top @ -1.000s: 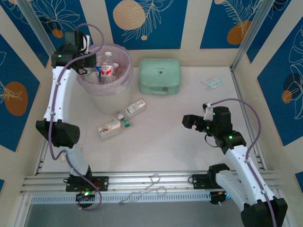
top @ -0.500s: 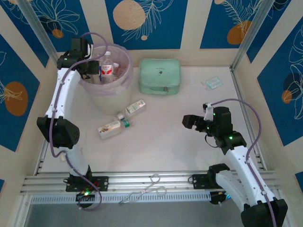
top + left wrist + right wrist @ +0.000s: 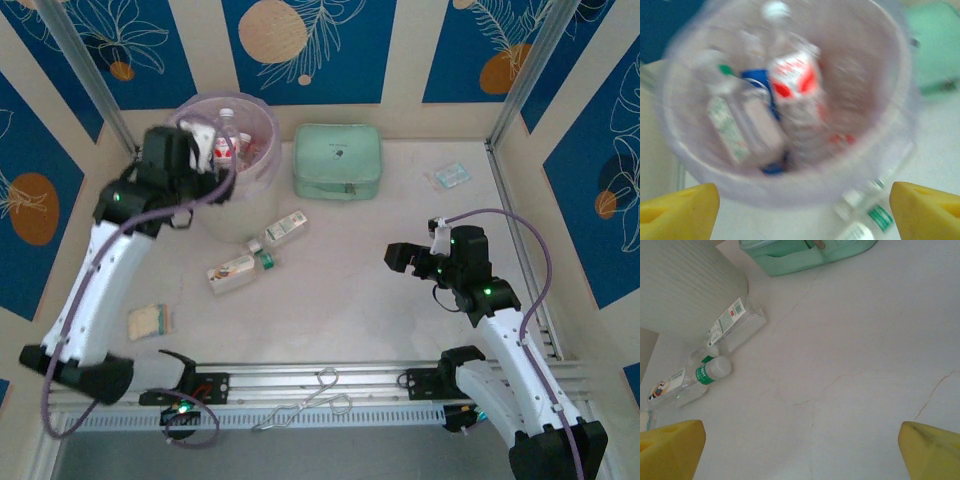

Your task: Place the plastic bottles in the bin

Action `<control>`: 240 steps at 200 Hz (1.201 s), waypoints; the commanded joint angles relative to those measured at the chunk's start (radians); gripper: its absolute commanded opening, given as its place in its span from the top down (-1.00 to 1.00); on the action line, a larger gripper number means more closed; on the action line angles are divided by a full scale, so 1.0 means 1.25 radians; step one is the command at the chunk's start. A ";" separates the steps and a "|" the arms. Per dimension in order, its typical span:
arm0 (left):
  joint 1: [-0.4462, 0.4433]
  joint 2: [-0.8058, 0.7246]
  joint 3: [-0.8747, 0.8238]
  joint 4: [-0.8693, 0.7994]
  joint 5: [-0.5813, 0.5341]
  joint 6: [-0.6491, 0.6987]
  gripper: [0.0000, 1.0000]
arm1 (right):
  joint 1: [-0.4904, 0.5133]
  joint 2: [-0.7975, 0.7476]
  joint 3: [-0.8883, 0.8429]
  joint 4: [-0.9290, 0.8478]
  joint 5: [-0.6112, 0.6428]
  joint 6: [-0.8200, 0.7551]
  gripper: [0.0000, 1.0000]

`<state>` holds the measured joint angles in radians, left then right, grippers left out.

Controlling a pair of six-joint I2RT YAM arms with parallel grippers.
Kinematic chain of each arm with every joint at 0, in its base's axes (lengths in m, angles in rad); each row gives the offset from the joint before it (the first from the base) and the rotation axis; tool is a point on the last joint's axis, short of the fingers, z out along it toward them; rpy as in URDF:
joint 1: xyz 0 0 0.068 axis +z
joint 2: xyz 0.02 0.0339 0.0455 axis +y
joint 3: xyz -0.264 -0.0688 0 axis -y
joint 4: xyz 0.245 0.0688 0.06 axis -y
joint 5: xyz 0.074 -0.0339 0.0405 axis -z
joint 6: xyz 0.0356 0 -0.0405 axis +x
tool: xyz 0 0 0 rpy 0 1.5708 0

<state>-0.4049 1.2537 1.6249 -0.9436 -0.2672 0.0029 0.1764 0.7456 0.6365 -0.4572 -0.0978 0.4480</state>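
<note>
Left arm: it rises from its base at the near left corner, slants up and forward, and bends at the wrist over the near-left rim of the bin [image 3: 262, 175]. It looks blurred in the overhead view.
Left hand [image 3: 801, 212]: it points down into the bin's mouth. Its yellow fingers [image 3: 680, 205] are spread wide, with nothing between them.
Right arm: the elbow is folded and the forearm reaches from the right side toward the middle of the desk [image 3: 340, 300].
Right hand [image 3: 800, 450]: it is low over bare desk, spread wide and empty, facing the loose bottles and well apart from them.
Bin: it stands at the far left of the desk, just left of the mint green case [image 3: 337, 160].
Bottles in bin [image 3: 792, 100]: there are several. One has a red-and-white label and a white cap, and another has a green neck band.
Loose bottles [image 3: 240, 270]: at least two lie on their sides on the desk, just in front of the bin.
</note>
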 commanded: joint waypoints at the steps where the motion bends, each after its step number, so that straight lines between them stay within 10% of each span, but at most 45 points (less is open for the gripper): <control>1: -0.041 -0.077 -0.135 -0.035 -0.079 -0.042 -0.76 | -0.004 0.016 0.020 0.005 -0.016 -0.013 -0.98; 78: -0.049 -0.158 -0.549 0.219 0.052 -0.138 -0.99 | 0.012 0.001 0.029 0.011 -0.035 0.013 -0.99; 240: -0.019 0.094 -0.640 0.275 0.183 -0.189 -0.99 | 0.023 -0.095 0.019 -0.059 0.014 -0.031 -0.98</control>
<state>-0.4320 1.3636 0.8150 -0.5243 -0.1112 -0.1909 0.2001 0.6361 0.6720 -0.5461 -0.0784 0.4213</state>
